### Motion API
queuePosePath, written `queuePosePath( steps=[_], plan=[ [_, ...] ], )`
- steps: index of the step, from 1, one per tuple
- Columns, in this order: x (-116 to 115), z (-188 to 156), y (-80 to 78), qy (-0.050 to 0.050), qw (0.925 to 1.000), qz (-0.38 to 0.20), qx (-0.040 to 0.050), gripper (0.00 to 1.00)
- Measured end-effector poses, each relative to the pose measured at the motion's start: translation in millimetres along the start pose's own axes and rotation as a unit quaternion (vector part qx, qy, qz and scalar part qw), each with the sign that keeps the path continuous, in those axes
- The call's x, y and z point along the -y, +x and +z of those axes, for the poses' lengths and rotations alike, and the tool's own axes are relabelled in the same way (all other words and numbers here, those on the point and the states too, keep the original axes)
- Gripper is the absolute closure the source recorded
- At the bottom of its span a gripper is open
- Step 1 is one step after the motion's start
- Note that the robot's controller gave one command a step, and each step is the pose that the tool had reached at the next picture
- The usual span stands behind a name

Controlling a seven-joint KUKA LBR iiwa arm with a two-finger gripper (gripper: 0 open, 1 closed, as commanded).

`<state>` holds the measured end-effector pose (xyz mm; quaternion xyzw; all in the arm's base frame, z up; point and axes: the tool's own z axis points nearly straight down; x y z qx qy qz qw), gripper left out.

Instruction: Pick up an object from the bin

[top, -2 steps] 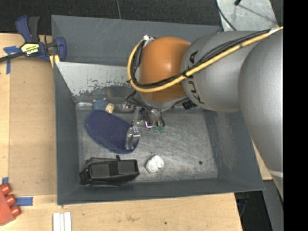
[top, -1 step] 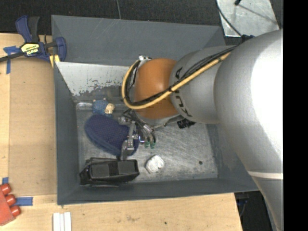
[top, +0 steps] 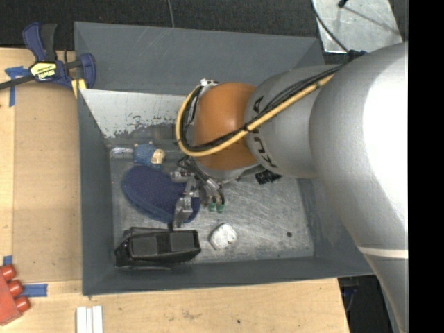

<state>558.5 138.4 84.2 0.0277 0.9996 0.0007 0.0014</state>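
My gripper (top: 199,203) hangs under the orange wrist cover in the middle of the bin, low over the floor. It stands open, with its fingers at the right edge of a dark blue soft pouch (top: 148,189). A bit of that blue edge shows between the fingers. A white crumpled lump (top: 223,236) lies just below and to the right of the gripper. A black stapler-like block (top: 159,246) lies along the front wall, below the pouch.
A small blue bottle with a pale cap (top: 148,155) lies near the back left wall, beside a clear piece. The arm covers the bin's right and back part. Bare floor shows to the right of the white lump.
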Motion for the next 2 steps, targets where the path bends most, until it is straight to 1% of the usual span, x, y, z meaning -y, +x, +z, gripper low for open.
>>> queuePosePath(
  steps=[1,2],
  plan=[
    [1,-115,-3.4,-0.001,1.0,0.007,0.0038,1.0],
    [-20,-175,11.4,-0.001,0.9961,-0.088,0.0028,1.0]
  ],
)
